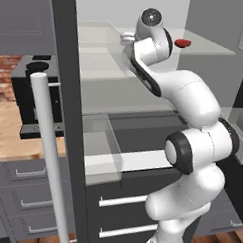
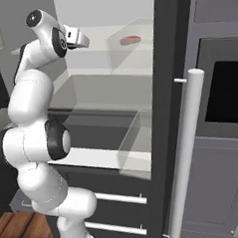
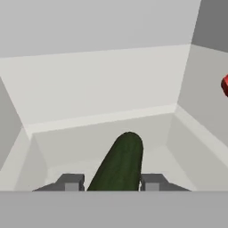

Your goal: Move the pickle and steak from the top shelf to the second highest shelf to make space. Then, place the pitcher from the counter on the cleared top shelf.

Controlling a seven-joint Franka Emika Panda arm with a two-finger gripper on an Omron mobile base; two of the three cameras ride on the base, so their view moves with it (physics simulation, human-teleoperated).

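I am looking into an open fridge whose dark door edge (image 1: pixel 68 116) is standing between the shelves and the kitchen on my left, with a pale round door handle (image 1: pixel 49 155) rising in front of it. Beyond that edge, the tan worktop (image 1: pixel 10 133) is carrying a black coffee machine (image 1: pixel 37 97). My white arm (image 1: pixel 193 126) is curling up from the base and reaching into the upper part of the fridge, level with the top shelf (image 1: pixel 212 47). In the right base view the arm is sitting at the left, and a clear bin (image 2: pixel 132 53) is occupying the right end of that shelf. The steak (image 1: pixel 183 43) is lying on the top shelf to the right of the wrist; from the right base camera the steak (image 2: pixel 130 40) is showing through the clear bin wall, well apart from the pincer (image 2: pixel 78 39). In the hand view the pincer (image 3: pixel 112 182) is pointing toward the pale back wall, and the pickle (image 3: pixel 119 162) is lying lengthwise between its two fingertips (image 3: pixel 71 181), with its rounded end pointing away. The jaws are sitting just beside the pickle on both sides, but I cannot tell whether they are clamping it. A sliver of the steak (image 3: pixel 225 84) is showing at the right edge.
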